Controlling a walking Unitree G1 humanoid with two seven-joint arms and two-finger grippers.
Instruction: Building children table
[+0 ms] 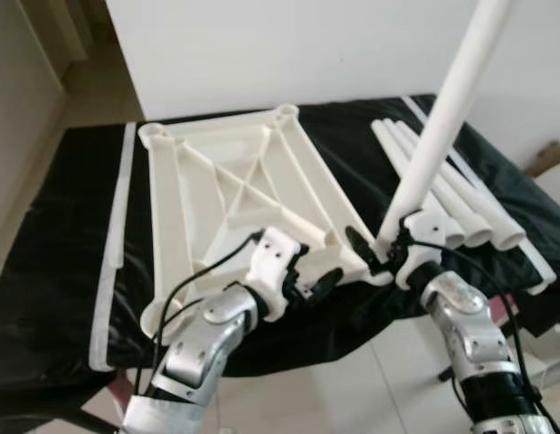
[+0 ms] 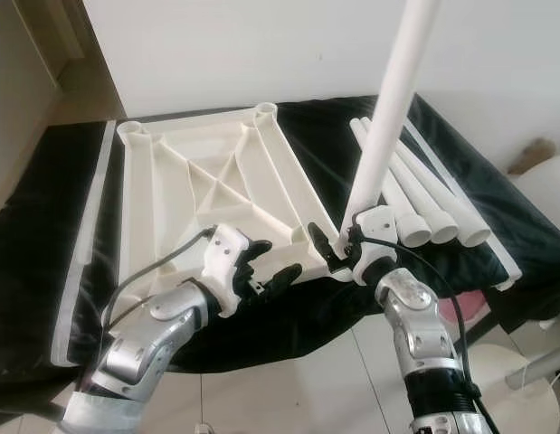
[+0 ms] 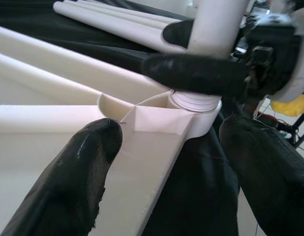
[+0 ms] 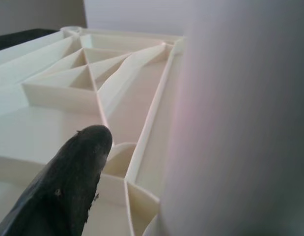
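Note:
A white plastic table top (image 1: 234,181) lies upside down, ribs up, on a black cloth. One white leg tube (image 1: 442,117) stands nearly upright with its foot in the near right corner socket (image 3: 196,105). My right gripper (image 1: 384,249) is open around that leg just above the socket; in its wrist view one finger (image 4: 78,182) lies beside the leg (image 4: 240,123). My left gripper (image 1: 320,276) is open at the near rim beside that corner, one finger (image 3: 88,162) resting on the rim and the other off the edge. Three spare legs (image 1: 451,194) lie side by side at the right.
The black cloth (image 1: 62,235) covers a low surface that ends just in front of me, with tiled floor (image 2: 289,389) below. A long white strip (image 1: 117,235) lies along the left. A white wall (image 1: 261,45) stands behind. A brown object (image 1: 551,158) sits at far right.

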